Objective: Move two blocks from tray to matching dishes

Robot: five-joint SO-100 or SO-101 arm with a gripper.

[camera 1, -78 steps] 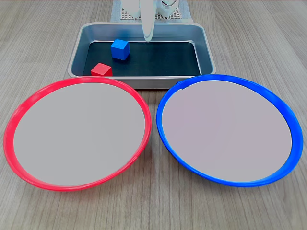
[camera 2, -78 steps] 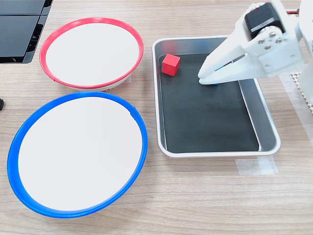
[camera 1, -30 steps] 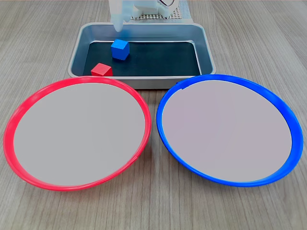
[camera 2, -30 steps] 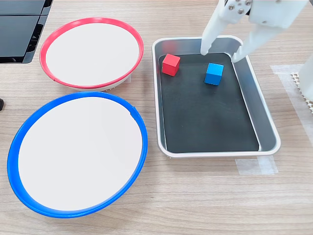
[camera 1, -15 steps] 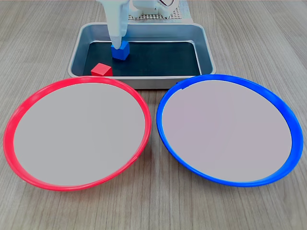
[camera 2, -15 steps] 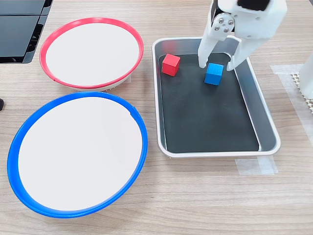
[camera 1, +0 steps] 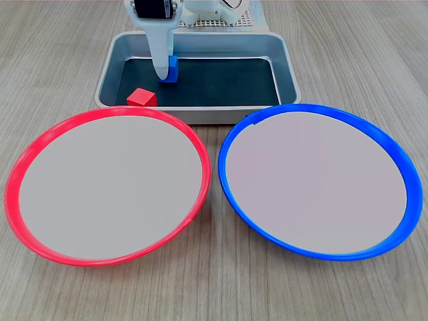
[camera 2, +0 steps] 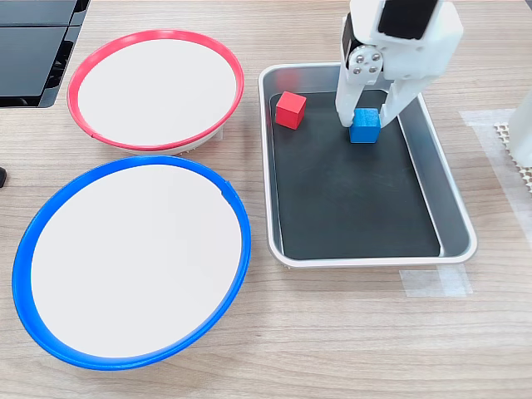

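Observation:
The grey tray (camera 1: pixel 287 73) (camera 2: pixel 453 208) holds both blocks. In both exterior views my white gripper (camera 1: pixel 164 72) (camera 2: pixel 365 116) is lowered into the tray, closed on the blue block, with one finger against each side of it. The block rests on the tray's dark bottom. The red block (camera 1: pixel 141 97) (camera 2: pixel 290 110) lies apart from it, near a tray corner. The red-rimmed dish (camera 1: pixel 110 184) (camera 2: pixel 156 87) and the blue-rimmed dish (camera 1: pixel 314 180) (camera 2: pixel 133 258) lie side by side beside the tray, each with nothing in it.
A black flat object (camera 2: pixel 33 50) lies at the top left of the second exterior view. The arm's white base (camera 2: pixel 522 125) stands on a mesh pad (camera 1: pixel 244 20) behind the tray. Clear tape (camera 2: pixel 436 283) sticks to the wooden table near the tray.
The gripper opened, swung over to the blue block, came down into the tray and closed its fingers on the block. The blue block has turned a little between the fingers; the red block has not moved.

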